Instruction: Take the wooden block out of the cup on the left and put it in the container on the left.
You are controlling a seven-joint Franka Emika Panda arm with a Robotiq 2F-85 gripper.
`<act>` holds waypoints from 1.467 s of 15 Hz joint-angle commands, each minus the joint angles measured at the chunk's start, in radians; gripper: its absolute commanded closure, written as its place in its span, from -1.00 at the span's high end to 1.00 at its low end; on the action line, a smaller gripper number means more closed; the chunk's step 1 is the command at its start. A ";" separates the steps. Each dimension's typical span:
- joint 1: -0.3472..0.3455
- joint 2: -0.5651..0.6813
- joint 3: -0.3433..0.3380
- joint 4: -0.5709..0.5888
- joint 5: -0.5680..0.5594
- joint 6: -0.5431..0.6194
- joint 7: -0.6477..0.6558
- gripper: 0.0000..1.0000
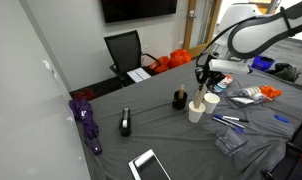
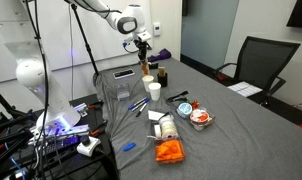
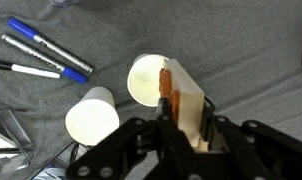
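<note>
Wrist view shows the fingers (image 3: 213, 135) clamped on the wooden block (image 3: 187, 100), upright over the cup (image 3: 143, 80), seemingly lifted clear for carrying to the container (image 1: 229, 141).

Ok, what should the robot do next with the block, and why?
Probably carry it sideways toward the container. The gripper is shut on the wooden block, which looks lifted out of the cup, but is not over the container.
</note>
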 commanded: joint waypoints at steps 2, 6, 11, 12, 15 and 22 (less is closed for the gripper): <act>-0.031 -0.117 0.020 -0.057 0.059 -0.117 -0.110 -0.86; -0.038 -0.165 0.020 -0.086 0.062 -0.256 -0.177 -0.86; -0.037 -0.173 0.033 -0.120 0.032 -0.359 -0.181 -0.86; -0.036 -0.168 0.037 -0.126 0.023 -0.372 -0.173 -0.86; -0.033 -0.159 0.048 -0.159 0.018 -0.350 -0.165 -0.86; -0.029 -0.128 0.068 -0.220 -0.040 -0.307 -0.124 -0.86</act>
